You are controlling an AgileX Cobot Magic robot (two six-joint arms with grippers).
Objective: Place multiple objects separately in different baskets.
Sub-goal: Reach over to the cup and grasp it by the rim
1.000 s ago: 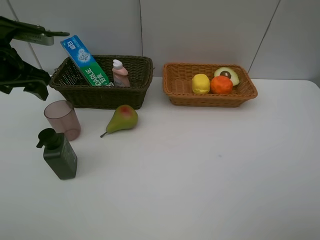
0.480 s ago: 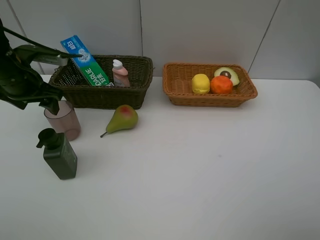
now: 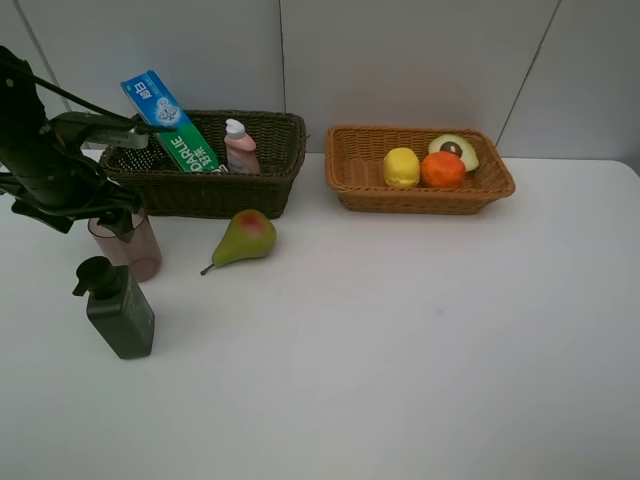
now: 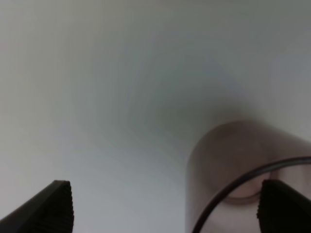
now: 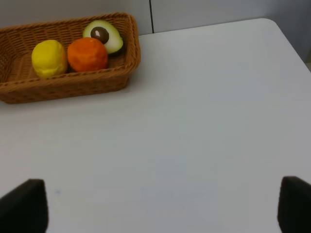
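Note:
My left gripper (image 3: pixel 112 212) hangs open right over the translucent pink cup (image 3: pixel 132 250). In the left wrist view the cup (image 4: pixel 243 165) lies close to one fingertip (image 4: pixel 284 204), and the gripper (image 4: pixel 165 206) holds nothing. A dark green pump bottle (image 3: pixel 120 310) stands in front of the cup, and the pear (image 3: pixel 245 237) lies beside it. The toothpaste box (image 3: pixel 170 122) and small pink bottle (image 3: pixel 240 147) sit in the dark basket (image 3: pixel 200 190). Lemon (image 3: pixel 401 167), orange (image 3: pixel 442 169) and avocado half (image 3: pixel 455 150) fill the tan basket (image 3: pixel 420 198). My right gripper (image 5: pixel 158 206) is open above bare table.
The right wrist view shows the tan basket (image 5: pixel 73 85) with the lemon (image 5: pixel 48 58), orange (image 5: pixel 87 54) and avocado half (image 5: pixel 103 36). A white table (image 3: pixel 420 340) stretches in front of both baskets. A pale wall stands behind them.
My left arm has swung from the far left edge toward the right and down, ending over the pink cup. Nothing else has moved.

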